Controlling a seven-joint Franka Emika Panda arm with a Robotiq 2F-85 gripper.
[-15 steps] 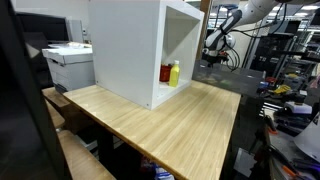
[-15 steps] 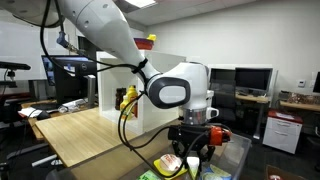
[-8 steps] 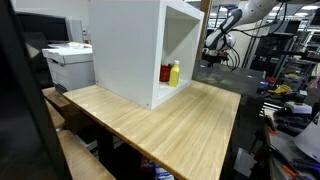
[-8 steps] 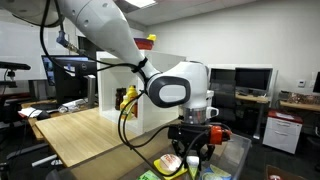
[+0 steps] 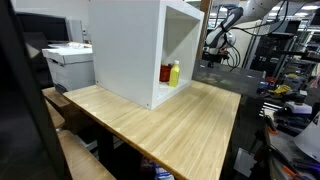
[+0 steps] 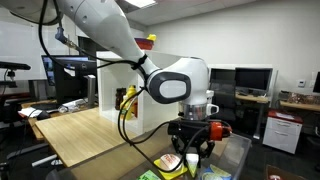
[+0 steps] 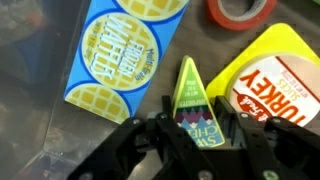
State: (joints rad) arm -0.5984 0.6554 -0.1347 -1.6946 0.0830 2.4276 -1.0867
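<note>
In the wrist view my gripper (image 7: 197,120) is shut on a green wedge-shaped Swiss cheese package (image 7: 188,95), one finger pressed on each side. Under it lie a blue waffle box (image 7: 120,50), a yellow turkey package (image 7: 275,85) and a red tape roll (image 7: 242,10), all inside a clear plastic bin (image 7: 30,90). In an exterior view the gripper (image 6: 193,150) hangs just above the bin (image 6: 238,158) past the table's end. The arm also shows far off in an exterior view, with the gripper (image 5: 212,58) pointing down.
A wooden table (image 5: 170,125) carries a white open cabinet (image 5: 130,50) holding a yellow bottle (image 5: 174,73) and a red container (image 5: 166,73). A grey box stands behind. Monitors and desks (image 6: 250,82) fill the background.
The wrist has shifted slightly up over the bin with the cheese wedge still clamped. Nothing else has moved.
</note>
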